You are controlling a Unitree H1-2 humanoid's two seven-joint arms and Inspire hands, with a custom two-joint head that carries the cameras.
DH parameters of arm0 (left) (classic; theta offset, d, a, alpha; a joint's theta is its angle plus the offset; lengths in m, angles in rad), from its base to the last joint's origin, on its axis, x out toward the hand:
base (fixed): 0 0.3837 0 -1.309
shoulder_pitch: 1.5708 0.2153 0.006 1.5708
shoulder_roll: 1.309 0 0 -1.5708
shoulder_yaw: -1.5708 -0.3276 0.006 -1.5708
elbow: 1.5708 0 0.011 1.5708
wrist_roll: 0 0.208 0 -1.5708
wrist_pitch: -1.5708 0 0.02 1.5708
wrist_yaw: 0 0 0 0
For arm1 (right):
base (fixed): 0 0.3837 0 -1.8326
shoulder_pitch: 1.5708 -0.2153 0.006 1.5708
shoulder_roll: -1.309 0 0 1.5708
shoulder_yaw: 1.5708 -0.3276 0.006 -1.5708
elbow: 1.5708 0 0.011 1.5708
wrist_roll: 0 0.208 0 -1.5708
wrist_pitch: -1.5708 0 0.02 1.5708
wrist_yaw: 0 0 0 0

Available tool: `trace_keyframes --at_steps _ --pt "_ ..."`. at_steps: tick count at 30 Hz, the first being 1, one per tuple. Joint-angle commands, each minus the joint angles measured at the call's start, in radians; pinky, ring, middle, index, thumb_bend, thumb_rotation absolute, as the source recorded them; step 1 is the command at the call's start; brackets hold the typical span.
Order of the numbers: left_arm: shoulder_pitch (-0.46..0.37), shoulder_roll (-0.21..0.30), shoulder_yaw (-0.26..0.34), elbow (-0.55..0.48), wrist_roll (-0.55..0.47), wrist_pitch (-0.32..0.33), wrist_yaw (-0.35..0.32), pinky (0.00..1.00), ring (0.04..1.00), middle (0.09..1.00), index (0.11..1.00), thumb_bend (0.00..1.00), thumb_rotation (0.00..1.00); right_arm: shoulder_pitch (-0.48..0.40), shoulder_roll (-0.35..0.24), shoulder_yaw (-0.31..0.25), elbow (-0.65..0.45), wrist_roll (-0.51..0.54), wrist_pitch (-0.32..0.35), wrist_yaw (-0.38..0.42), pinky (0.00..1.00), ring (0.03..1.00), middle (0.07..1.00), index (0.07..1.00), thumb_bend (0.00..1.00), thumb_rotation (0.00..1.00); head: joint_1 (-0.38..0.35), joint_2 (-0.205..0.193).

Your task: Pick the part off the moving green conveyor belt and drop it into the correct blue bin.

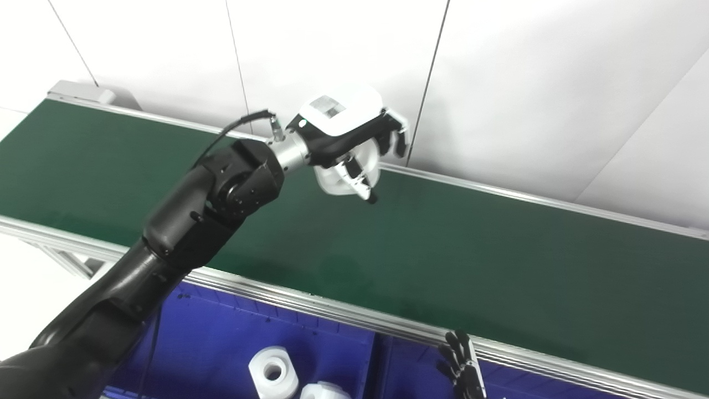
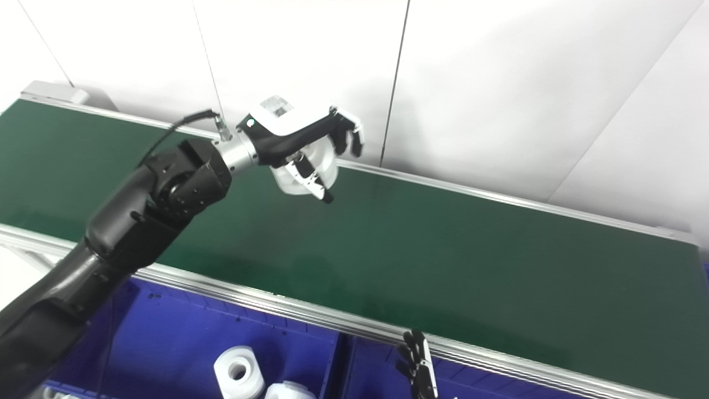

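Note:
My left hand (image 1: 354,147) is raised above the green conveyor belt (image 1: 471,255) near its far edge, and is shut on a white round part (image 1: 339,178). The part sits under the palm between fingers and thumb, clear of the belt. The same hand (image 2: 307,149) and part (image 2: 299,177) show in the right eye view. My right hand (image 1: 462,368) shows only its dark fingertips at the bottom edge, in front of the belt's near rail. Its fingers look spread and hold nothing. Blue bins (image 1: 232,332) lie below the near rail.
The left blue bin holds two white ring-shaped parts (image 1: 272,371) near the bottom edge. A divider (image 1: 379,360) separates it from a second bin (image 1: 410,368) to the right. An aluminium rail (image 1: 332,310) runs along the belt's near side. A white wall stands behind the belt.

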Motion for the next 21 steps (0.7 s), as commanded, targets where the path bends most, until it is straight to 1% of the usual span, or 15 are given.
trace_keyframes --at_steps 1,2,3,4,5,6,7,8,10,11,15,16,17,18,21 --pt "-0.018 0.022 0.029 -0.064 -0.023 0.027 -0.028 0.31 0.384 0.493 0.532 0.5 0.0 0.01 0.009 -0.007 -0.04 0.002 -0.053 0.014 0.86 0.927 0.963 1.0 0.96 0.99 0.001 0.001" --pt "-0.008 0.023 0.035 -0.087 -0.027 0.034 -0.041 0.31 0.384 0.494 0.531 0.5 0.0 0.013 0.01 -0.012 -0.048 0.004 -0.053 0.02 0.86 0.926 0.963 1.0 0.96 0.99 0.011 0.017" --pt "0.007 0.024 0.04 -0.111 -0.03 0.039 -0.05 0.31 0.385 0.499 0.528 0.5 0.0 0.016 0.01 -0.015 -0.054 0.01 -0.053 0.026 0.86 0.926 0.962 1.0 0.96 0.99 0.011 0.017" --pt "0.023 0.024 0.046 -0.133 -0.033 0.045 -0.059 0.32 0.39 0.507 0.52 0.5 0.0 0.02 0.009 -0.018 -0.063 0.018 -0.053 0.035 0.87 0.928 0.963 1.0 0.96 0.98 0.023 0.033" --pt "0.044 0.024 0.052 -0.153 -0.037 0.047 -0.064 0.32 0.391 0.508 0.519 0.5 0.0 0.023 0.009 -0.02 -0.069 0.026 -0.052 0.043 0.87 0.929 0.963 1.0 0.96 0.98 0.023 0.033" --pt "0.064 0.024 0.058 -0.175 -0.039 0.054 -0.071 0.32 0.39 0.509 0.52 0.5 0.0 0.028 0.008 -0.025 -0.081 0.031 -0.05 0.051 0.87 0.931 0.964 1.0 0.95 0.98 0.041 0.057" --pt "0.093 0.025 0.063 -0.197 -0.041 0.059 -0.077 0.32 0.391 0.51 0.519 0.5 0.0 0.032 0.007 -0.029 -0.09 0.032 -0.049 0.058 0.88 0.932 0.965 1.0 0.95 0.98 0.041 0.057" --pt "0.115 0.023 0.067 -0.222 -0.041 0.07 -0.088 0.32 0.396 0.511 0.517 0.5 0.0 0.039 0.004 -0.035 -0.106 0.034 -0.044 0.066 0.88 0.933 0.967 1.0 0.95 0.99 0.068 0.086" --pt "0.183 0.015 0.075 -0.271 -0.051 0.087 -0.097 0.33 0.404 0.511 0.512 0.5 0.0 0.051 0.0 -0.048 -0.138 0.03 -0.036 0.079 0.88 0.934 0.97 1.0 0.95 0.99 0.092 0.107" --pt "0.219 0.009 0.076 -0.298 -0.05 0.101 -0.107 0.32 0.398 0.509 0.519 0.5 0.0 0.058 -0.005 -0.055 -0.157 0.034 -0.029 0.087 0.88 0.936 0.973 1.0 0.95 1.0 0.12 0.132" --pt "0.367 -0.022 0.069 -0.385 -0.025 0.148 -0.128 0.28 0.381 0.501 0.536 0.5 0.0 0.081 -0.026 -0.082 -0.225 0.048 0.0 0.123 0.9 0.941 0.979 1.0 0.94 1.0 0.201 0.191" --pt "0.407 -0.033 0.068 -0.4 -0.017 0.159 -0.129 0.29 0.382 0.502 0.534 0.5 0.0 0.084 -0.034 -0.09 -0.238 0.058 0.004 0.132 0.9 0.939 0.978 1.0 0.94 1.0 0.22 0.202" --pt "0.432 -0.041 0.068 -0.408 -0.011 0.165 -0.131 0.3 0.391 0.505 0.526 0.5 0.0 0.087 -0.037 -0.097 -0.245 0.065 0.006 0.141 0.89 0.938 0.977 1.0 0.93 1.0 0.22 0.202" --pt "0.47 -0.05 0.068 -0.416 -0.004 0.173 -0.131 0.31 0.396 0.507 0.522 0.5 0.0 0.089 -0.047 -0.106 -0.258 0.083 0.017 0.153 0.89 0.937 0.977 1.0 0.93 1.0 0.26 0.218" --pt "0.545 -0.07 0.071 -0.427 0.015 0.183 -0.136 0.33 0.406 0.519 0.505 0.5 0.0 0.092 -0.069 -0.13 -0.281 0.118 0.035 0.18 0.89 0.929 0.969 1.0 0.92 1.0 0.285 0.233"
